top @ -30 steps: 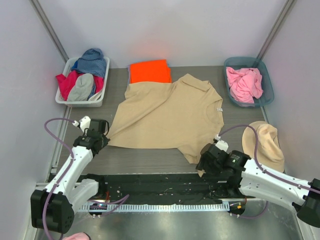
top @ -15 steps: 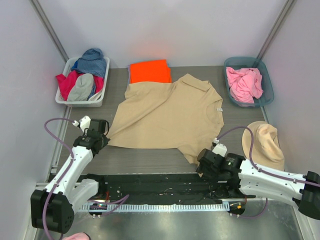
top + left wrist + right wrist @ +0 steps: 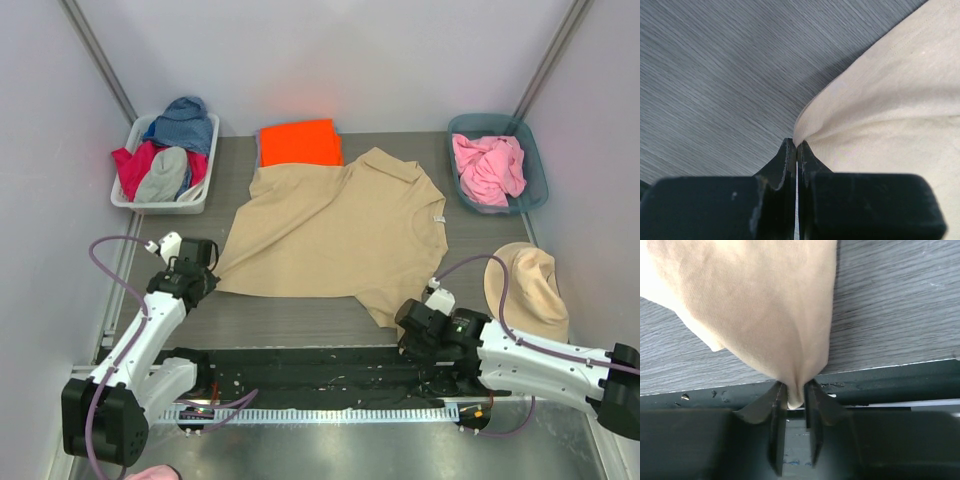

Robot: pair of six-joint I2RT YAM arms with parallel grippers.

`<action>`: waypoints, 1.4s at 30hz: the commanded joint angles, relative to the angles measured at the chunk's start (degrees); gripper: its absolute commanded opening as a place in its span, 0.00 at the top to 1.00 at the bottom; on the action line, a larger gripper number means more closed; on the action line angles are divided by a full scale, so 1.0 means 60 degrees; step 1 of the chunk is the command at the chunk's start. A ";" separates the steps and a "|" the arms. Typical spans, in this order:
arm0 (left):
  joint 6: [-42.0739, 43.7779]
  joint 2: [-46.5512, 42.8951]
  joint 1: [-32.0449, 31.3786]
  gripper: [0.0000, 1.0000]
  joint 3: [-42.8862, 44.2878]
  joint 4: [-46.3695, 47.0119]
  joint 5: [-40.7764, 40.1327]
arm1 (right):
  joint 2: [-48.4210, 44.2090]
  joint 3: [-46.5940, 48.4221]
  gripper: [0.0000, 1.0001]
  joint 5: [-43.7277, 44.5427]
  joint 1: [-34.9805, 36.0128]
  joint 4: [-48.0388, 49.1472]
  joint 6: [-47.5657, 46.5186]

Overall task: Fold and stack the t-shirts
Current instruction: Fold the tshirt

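The left gripper (image 3: pixel 796 146) has its two fingers pressed tight together. The near left corner of the tan t-shirt (image 3: pixel 335 235) is pinched between the tips. The right gripper (image 3: pixel 795 392) has its fingers squeezed in on a bunched bit of the same shirt. That is the near right corner, right at the near edge of the table (image 3: pixel 290 318). The cloth goes thin where it slips between the fingers, so it looks held.

Each arm has one near corner. This is likely so both can lift that side together and carry it over for a fold. With only one arm, the other side would flop down.

The tan t-shirt lies spread out in the middle of the table, with its collar at the right side. Its far left edge lies right against the orange t-shirt (image 3: pixel 298 143), which sits at the back in a neat square. That one looks done, so it may be the start of the stack.

The pink t-shirt (image 3: pixel 487 168) is crumpled in the bin (image 3: pixel 541 185) at the far right, not yet folded. The tray (image 3: pixel 208 165) at the far left holds a heap of red, blue and grey clothes. A tan hat (image 3: pixel 530 290) lies by the right arm, apart from the shirt.

The right corner is bunched, so the fold could come out crooked.
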 commanded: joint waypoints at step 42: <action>-0.0133 -0.0856 0.0055 1.00 0.0159 -0.0332 0.0160 | -0.2431 0.5004 0.99 0.3552 0.0087 -0.5788 0.1736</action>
